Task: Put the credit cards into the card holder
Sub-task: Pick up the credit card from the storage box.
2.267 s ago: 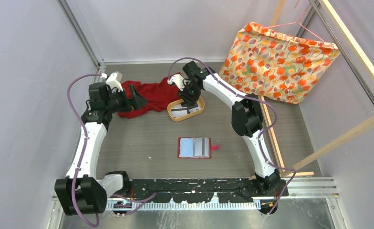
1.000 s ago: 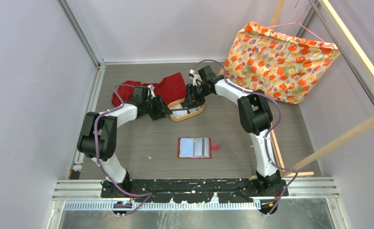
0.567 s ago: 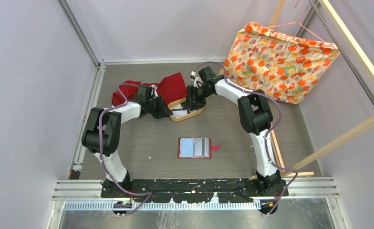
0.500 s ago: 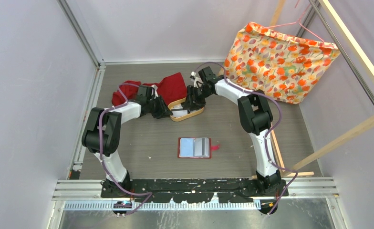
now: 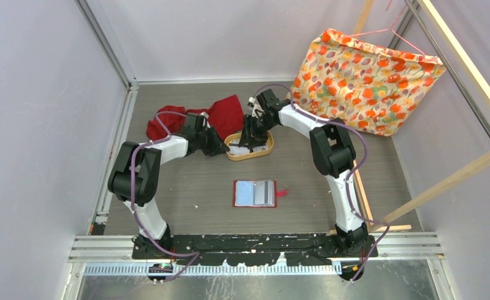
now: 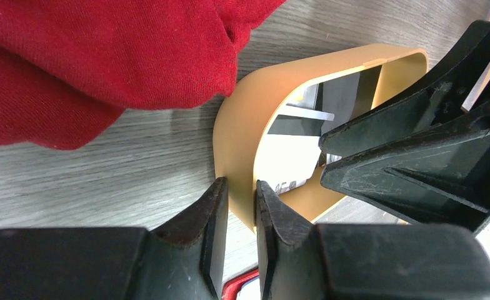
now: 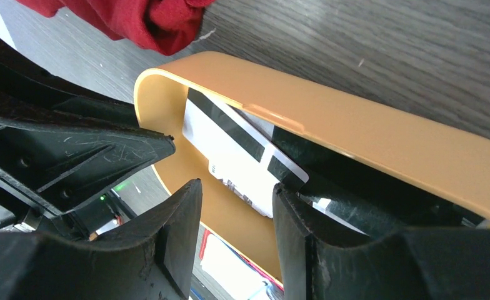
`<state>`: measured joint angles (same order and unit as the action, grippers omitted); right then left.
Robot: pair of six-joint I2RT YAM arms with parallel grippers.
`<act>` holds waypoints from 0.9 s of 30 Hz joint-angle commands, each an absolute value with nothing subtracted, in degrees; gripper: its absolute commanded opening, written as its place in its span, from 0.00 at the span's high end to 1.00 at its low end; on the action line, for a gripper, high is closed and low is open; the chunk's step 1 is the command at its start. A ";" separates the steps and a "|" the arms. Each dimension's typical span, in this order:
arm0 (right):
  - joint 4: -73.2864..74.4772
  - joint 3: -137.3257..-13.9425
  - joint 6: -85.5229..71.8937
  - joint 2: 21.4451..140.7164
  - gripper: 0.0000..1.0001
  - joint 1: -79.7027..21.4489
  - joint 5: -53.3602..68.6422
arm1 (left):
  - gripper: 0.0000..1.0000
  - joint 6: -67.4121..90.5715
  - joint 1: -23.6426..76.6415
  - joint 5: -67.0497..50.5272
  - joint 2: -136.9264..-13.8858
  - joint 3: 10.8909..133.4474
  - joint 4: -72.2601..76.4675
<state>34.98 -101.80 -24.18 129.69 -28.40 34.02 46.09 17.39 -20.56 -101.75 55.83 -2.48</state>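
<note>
The left pincer is closing on the wall of the oval tan wooden tray, with one finger outside it and one inside. The right pincer stands partly open inside the tray, its fingers either side of the uppermost card's end. The credit cards are white with black stripes and small print, and lie overlapped and tilted in the tray. A red cloth lies just beside the tray. The card holder lies open and flat on the bench, well apart from the tray and nearer the arm bases. It has a red rim, pale blue and grey pockets, and a red tab on its right.
</note>
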 commanded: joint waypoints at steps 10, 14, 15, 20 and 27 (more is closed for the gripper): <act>39.54 -102.49 -23.65 124.23 0.49 -28.63 31.49 | 0.81 49.73 19.01 -16.13 -98.82 53.89 -1.46; 39.65 -102.40 -24.18 124.83 0.49 -28.58 30.30 | 0.83 50.64 19.40 -15.74 -98.53 53.39 -1.00; 39.79 -102.33 -24.44 124.82 0.49 -28.60 29.80 | 0.83 50.89 19.42 -15.70 -98.53 53.23 -0.83; 40.74 -101.95 -24.96 124.12 0.49 -28.54 28.56 | 0.85 51.65 19.59 -15.57 -98.19 52.66 -0.26; 39.99 -101.87 -26.22 126.47 0.49 -28.56 28.67 | 0.85 52.37 20.08 -15.64 -97.88 52.32 -0.25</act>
